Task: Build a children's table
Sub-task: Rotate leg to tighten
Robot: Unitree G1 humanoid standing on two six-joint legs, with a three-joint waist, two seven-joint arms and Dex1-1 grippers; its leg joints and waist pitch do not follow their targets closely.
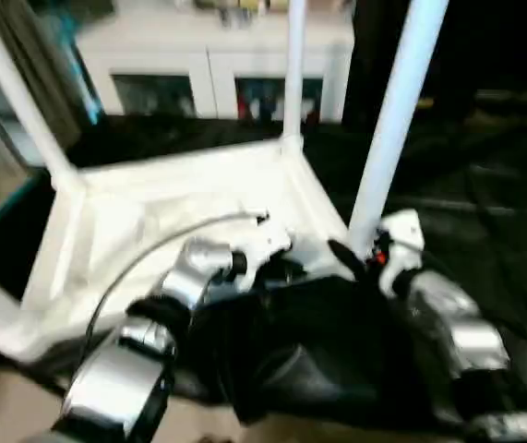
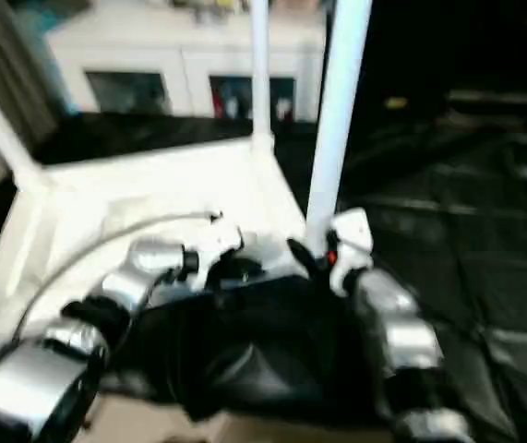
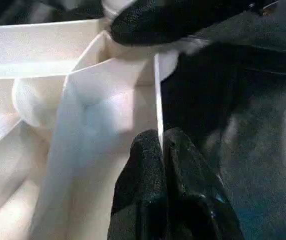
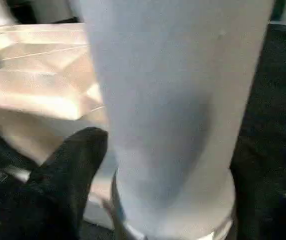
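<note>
The children's table lies upside down on the black work surface, white ribbed underside up and its legs rising. My left gripper is shut on the thin wall of the table's near rim, close to the near right corner. At that corner stands a white tubular leg in its socket. My right gripper is open around the base of that leg; one black finger stands beside the tube. Other legs stand at the far corners.
The black-covered work table stretches away to the right. A white cabinet stands behind it. A black cable arcs over my left forearm. Dark folded cloth lies between my arms at the near edge.
</note>
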